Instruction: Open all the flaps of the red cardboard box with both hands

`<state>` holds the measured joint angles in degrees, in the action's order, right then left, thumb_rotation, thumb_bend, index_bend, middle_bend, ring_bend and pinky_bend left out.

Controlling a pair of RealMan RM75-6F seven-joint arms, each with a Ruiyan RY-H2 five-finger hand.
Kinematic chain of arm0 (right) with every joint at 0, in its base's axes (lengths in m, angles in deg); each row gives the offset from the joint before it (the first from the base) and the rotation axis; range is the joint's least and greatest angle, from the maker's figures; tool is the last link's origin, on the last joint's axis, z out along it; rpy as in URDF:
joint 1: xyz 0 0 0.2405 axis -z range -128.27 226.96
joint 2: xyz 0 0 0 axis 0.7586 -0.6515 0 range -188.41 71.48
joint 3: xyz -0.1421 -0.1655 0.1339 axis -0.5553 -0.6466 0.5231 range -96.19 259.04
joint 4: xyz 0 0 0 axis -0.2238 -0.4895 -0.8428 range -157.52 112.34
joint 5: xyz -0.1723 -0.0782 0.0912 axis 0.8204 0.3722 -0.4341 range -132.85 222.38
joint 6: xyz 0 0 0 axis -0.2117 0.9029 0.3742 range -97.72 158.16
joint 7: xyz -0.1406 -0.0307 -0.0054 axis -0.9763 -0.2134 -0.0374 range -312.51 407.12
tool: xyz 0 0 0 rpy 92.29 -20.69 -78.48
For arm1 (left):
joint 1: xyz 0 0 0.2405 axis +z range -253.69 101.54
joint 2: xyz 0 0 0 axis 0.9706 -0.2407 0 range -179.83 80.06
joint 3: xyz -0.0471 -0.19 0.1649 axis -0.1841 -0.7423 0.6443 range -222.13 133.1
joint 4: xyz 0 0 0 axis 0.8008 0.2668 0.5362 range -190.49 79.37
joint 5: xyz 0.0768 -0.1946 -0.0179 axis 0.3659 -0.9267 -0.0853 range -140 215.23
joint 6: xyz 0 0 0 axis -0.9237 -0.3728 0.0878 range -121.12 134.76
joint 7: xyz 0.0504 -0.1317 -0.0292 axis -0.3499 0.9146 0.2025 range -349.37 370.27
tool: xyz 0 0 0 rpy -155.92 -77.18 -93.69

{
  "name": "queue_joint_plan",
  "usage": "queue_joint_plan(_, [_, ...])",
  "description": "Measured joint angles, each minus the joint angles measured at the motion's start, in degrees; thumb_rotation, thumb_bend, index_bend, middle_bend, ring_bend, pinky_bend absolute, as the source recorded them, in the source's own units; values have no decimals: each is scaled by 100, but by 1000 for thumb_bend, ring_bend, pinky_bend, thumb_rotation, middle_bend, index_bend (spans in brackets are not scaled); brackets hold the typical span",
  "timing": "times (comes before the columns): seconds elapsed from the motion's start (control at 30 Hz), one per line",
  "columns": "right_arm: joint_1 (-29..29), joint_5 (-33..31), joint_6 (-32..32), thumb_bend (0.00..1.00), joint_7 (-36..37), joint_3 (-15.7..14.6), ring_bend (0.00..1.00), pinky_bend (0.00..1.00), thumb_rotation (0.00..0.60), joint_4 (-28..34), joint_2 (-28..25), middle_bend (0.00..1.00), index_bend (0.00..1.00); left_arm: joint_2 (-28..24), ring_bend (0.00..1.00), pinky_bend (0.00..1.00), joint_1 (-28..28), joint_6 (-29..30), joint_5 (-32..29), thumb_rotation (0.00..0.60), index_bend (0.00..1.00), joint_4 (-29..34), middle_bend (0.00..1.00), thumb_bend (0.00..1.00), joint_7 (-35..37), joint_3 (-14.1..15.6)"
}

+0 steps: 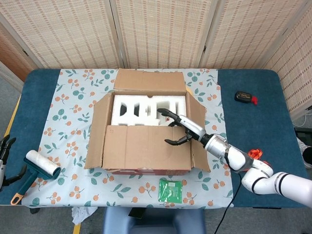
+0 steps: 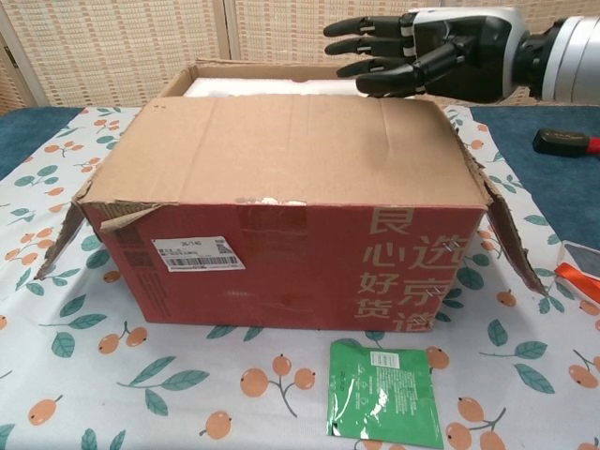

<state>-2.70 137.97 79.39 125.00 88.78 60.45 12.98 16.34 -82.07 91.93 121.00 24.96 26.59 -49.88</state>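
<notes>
Above the red cardboard box [image 2: 281, 244] — right hand [image 2: 422, 64], fingers spread, empty; left hand [image 1: 5, 148] unclear.

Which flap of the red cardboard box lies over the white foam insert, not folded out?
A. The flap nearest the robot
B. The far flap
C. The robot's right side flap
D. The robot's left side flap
A. In the head view the near flap covers the front of the foam insert, with the right hand at its far edge, while the far flap and both side flaps splay outward.
</notes>
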Motion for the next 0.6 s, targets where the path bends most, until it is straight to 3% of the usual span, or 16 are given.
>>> queue_joint_plan(0.13, [44,32,254,367,249,-8,0,328,600,308,-334,0,0,30,0,0,-7,7,5,600,0,-4,0,421,-88,-4])
queue_joint_plan(0.37, [258,-6,610,367,-46,11,0,329,600,1152,-1054,0,0,92,0,0,5,161,153,600,0,13,0,419,-188,23])
queue_joint_plan(0.6, [610,83,878,368,-172,-86,0,344,600,2742,-2215,0,0,96,0,0,-29,115,279,600,0,64,0,418,-441,107])
